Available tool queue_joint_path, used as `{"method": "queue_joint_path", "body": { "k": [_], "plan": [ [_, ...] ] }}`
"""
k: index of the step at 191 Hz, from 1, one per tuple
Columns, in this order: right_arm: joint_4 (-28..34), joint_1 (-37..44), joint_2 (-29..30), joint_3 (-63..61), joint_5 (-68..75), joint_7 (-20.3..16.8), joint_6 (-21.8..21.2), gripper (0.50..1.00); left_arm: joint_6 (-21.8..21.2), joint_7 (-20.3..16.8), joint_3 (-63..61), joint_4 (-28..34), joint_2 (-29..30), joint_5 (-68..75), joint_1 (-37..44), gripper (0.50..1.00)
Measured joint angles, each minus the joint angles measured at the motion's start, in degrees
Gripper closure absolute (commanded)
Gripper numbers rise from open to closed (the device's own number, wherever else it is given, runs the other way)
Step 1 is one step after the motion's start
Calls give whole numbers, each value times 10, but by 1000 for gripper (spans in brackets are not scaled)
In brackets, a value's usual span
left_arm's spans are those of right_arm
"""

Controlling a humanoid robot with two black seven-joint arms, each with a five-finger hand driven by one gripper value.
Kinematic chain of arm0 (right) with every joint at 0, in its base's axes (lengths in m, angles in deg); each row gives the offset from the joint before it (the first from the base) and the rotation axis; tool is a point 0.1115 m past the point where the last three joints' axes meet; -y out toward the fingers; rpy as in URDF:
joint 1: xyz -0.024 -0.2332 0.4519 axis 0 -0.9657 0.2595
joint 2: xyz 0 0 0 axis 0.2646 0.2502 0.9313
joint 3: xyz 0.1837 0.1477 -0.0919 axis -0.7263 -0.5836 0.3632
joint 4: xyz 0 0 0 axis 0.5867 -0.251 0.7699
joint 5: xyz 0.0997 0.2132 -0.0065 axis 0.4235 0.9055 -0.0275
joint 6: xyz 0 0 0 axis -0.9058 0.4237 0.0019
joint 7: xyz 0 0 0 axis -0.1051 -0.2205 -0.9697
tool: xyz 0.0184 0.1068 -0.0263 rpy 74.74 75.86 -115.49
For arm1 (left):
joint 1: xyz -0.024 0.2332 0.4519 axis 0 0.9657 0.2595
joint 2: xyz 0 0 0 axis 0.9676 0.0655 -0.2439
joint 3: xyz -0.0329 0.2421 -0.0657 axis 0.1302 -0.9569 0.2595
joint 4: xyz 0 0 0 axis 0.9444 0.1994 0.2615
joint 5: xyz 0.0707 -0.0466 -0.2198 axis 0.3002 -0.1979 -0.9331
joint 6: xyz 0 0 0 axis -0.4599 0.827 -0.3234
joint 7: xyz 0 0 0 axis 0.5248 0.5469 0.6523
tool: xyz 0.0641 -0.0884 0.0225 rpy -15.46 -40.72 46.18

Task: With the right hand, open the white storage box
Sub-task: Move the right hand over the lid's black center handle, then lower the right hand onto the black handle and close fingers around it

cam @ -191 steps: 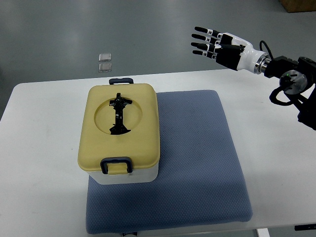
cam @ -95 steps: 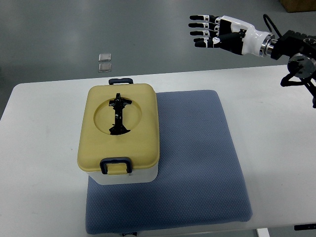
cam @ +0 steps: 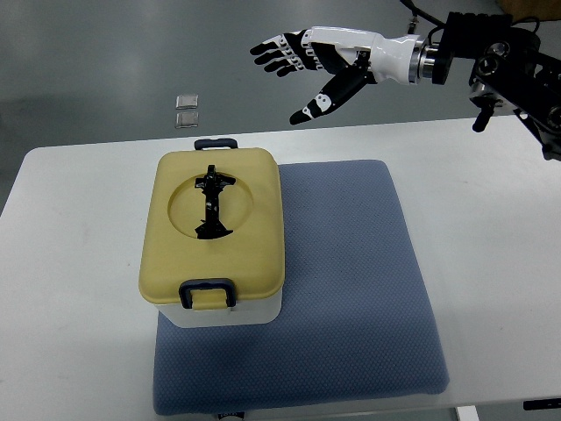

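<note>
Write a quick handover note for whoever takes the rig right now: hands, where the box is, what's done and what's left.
Right hand: open, fingers spread, in the air beyond the table's far edge, above and right of the box, touching nothing.
Left hand: not in view.
Box: on the left part of the blue mat, yellow lid on, both dark latches look closed, black handle lying in the lid's recess.
Done: nothing on the box yet.
Left: bring the right hand down to the box, release the latches and lift the lid.

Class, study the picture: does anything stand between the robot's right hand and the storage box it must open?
Nothing visible does. The right hand hangs open beyond the table's far edge, up and right of the storage box, with only bare space between them.
</note>
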Motion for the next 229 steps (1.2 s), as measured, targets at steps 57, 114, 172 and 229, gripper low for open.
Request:
{"method": "queue_joint_path", "body": {
  "k": [57,114,172,229],
  "plan": [
    [74,39,3,8,-192,58,0,572,0,0,0,0,0,0,0,500],
    [107,82,42,44,-279,67,2,574,0,0,0,0,0,0,0,500],
    [121,132,82,142,-302,68,37,572,0,0,0,0,0,0,0,500],
    [120,137,97,173,-331,67,85,574,0,0,0,0,0,0,0,500]
  ]
}}
